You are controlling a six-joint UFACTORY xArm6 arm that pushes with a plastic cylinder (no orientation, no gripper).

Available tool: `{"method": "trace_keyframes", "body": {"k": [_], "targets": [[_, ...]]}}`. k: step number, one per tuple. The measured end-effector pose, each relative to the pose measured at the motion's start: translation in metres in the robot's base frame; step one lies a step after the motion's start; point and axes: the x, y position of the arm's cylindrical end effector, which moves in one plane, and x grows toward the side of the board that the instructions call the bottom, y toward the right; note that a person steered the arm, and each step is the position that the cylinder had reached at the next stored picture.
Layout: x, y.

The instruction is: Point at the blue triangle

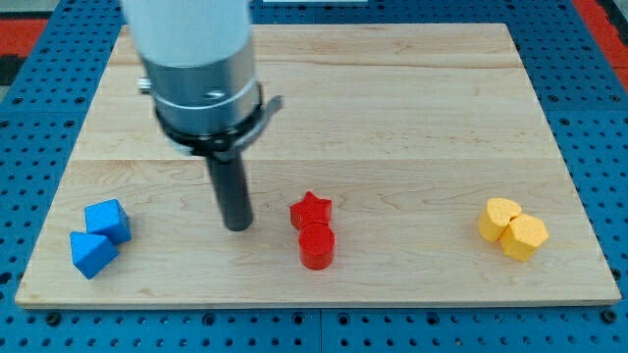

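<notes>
Two blue blocks sit at the view's lower left of the wooden board (392, 88). The lower one (92, 253) looks like the blue triangle; the upper one (108, 220) is a blue cube, touching it. My tip (236, 226) rests on the board to the right of both blue blocks, well apart from them, and to the left of the red blocks. The dark rod rises from it to the arm's grey cylinder (196, 59) at the view's top left.
A red star (311, 210) touches a red cylinder (317, 245) just below it, right of my tip. Two yellow blocks (512, 228) sit together at the view's lower right. A blue pegboard (599, 118) surrounds the board.
</notes>
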Motion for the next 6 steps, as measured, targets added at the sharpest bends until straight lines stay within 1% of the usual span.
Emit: {"method": "trace_keyframes", "body": {"k": [1, 2, 3, 4, 5, 6], "targets": [[0.022, -0.006], [0.055, -0.023], [0.081, -0.069], [0.088, -0.112], [0.086, -0.153], [0.078, -0.175]]}}
